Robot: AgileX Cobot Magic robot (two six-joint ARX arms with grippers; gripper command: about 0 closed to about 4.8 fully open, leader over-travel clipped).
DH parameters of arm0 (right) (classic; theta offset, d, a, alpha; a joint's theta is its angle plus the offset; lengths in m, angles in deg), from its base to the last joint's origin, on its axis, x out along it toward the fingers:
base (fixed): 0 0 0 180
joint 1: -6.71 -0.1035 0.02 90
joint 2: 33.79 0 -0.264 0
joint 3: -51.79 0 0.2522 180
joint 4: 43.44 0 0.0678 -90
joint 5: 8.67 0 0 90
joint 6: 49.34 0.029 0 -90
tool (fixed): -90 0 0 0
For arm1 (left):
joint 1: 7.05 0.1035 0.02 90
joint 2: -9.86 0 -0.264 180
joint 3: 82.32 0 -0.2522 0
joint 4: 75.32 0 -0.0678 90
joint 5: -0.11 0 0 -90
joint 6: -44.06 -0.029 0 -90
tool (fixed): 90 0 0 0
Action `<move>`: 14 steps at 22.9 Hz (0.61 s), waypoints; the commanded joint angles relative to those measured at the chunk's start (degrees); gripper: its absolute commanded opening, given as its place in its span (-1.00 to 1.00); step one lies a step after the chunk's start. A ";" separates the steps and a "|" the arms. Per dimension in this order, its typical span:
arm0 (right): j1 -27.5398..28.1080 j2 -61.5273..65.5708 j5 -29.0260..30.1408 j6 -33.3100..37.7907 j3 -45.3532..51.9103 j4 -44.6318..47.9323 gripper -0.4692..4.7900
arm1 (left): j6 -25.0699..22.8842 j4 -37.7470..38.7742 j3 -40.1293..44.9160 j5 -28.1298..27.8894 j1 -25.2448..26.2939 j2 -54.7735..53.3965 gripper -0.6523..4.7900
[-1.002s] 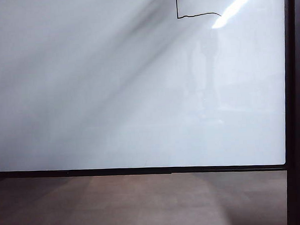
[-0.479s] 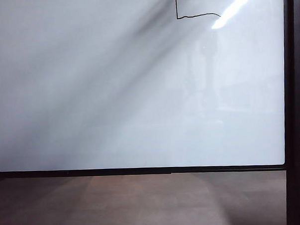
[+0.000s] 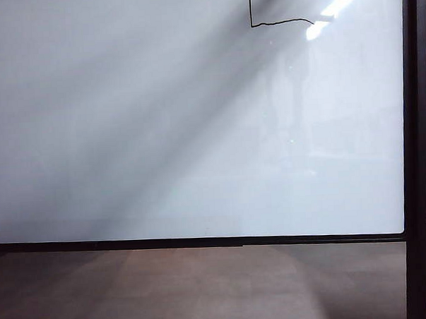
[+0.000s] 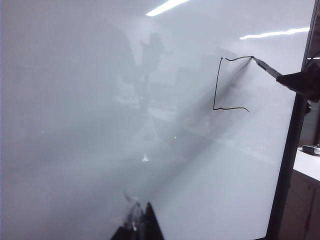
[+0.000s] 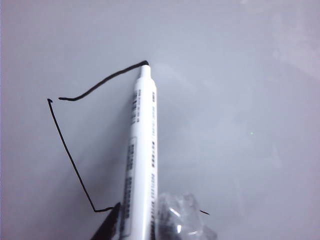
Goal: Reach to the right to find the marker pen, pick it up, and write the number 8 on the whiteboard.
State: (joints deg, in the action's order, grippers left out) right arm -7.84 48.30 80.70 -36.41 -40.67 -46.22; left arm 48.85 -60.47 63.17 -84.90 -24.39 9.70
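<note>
The right gripper (image 5: 137,227) is clamping the pen (image 5: 141,150), whose tip is touching the board (image 5: 240,100) at the end of the top stroke of the unfinished box (image 5: 70,150). To draw well, it should be keeping light, even pressure and turning down cleanly to close the box. The exterior view is showing only the drawing's lower corner at the upper right. The left gripper (image 4: 136,226), low in its own frame, is sitting away from the drawing; its jaws are shut.
</note>
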 commanded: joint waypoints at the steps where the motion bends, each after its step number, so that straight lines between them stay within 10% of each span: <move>1: 0.09 -0.20 -0.72 -0.11 0.87 -0.50 -0.84 | 0.13 -0.74 -0.28 0.22 -0.04 -0.09 -0.78; 14: 0.09 -0.24 -0.96 1.09 12.96 3.45 -0.84 | 0.15 -0.72 -0.28 0.20 -0.04 -0.09 -0.78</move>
State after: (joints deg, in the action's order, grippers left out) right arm -7.86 47.99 80.64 -35.87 -28.25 -43.64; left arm 48.85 -60.47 63.17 -84.90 -24.39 9.68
